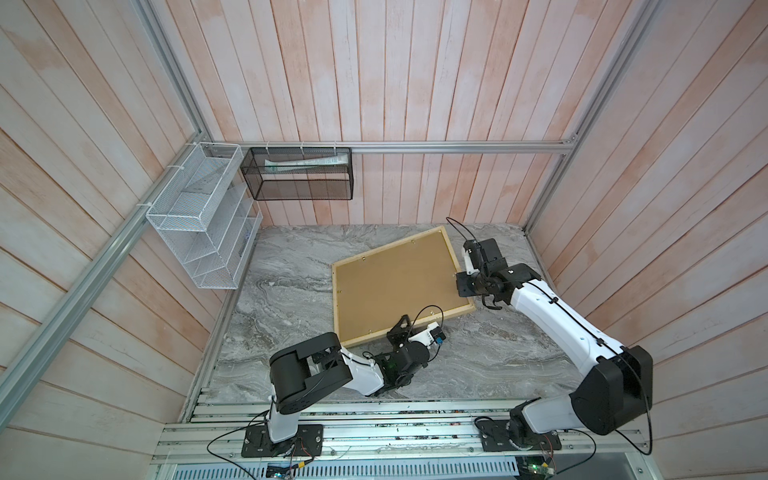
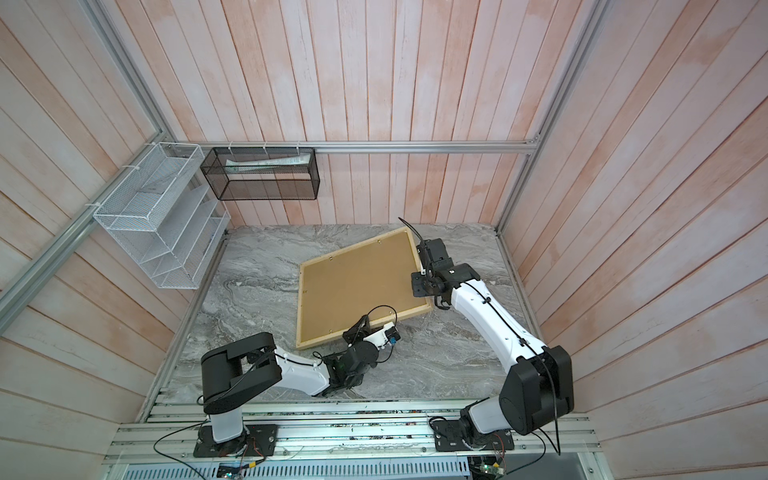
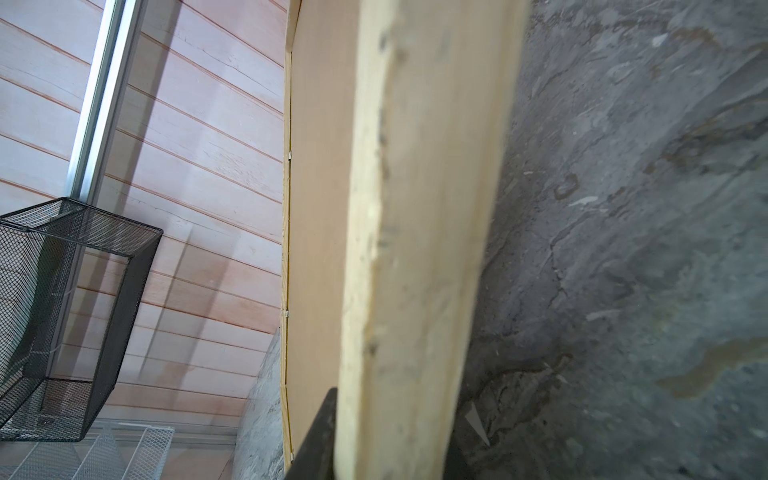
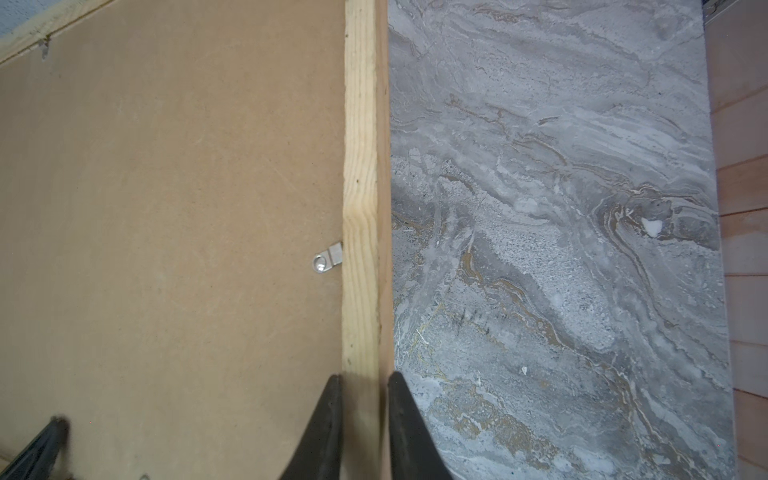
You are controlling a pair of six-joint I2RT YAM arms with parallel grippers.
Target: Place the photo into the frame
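The frame [image 1: 457, 312]: where did it lie at this entry? — A

Flat on the grey marbled table [image 1: 291, 270], back side up, turned askew to the table edges, near the centre in both top views. The brown backing panel [image 1: 395, 286] sat inside its pale wooden rails. — B

Nearest arm first: the left gripper [image 1: 402, 322]? — A

At the frame's near rail, roughly midway along it. The rail filled the middle of the left wrist view. One dark finger [image 3: 320, 444] lay against its panel side; the other side was shadowed and blurred. Could not tell whether the jaws pressed the wood or merely straddled it. — B

And the right gripper [image 4: 365, 376]? — A

Further back, at the right-hand rail, nearer its front corner. The right wrist view was sharp: the two black fingers [image 4: 324, 428] sat one on the panel side and one on the table side, both tight against the rail. Recorded as jaws opening on the frame. A small metal tab [image 4: 328, 257] lay on the panel's edge just beyond the fingers, touching the rail. — B

Anything behind? — A

The frame's far corner came close to the plank wall [image 1: 415, 83]. On that wall hung a black mesh basket [image 1: 297, 174], with a white wire rack [image 1: 199, 216] just beside it on the left wall. Both were well apart from the frame. — B
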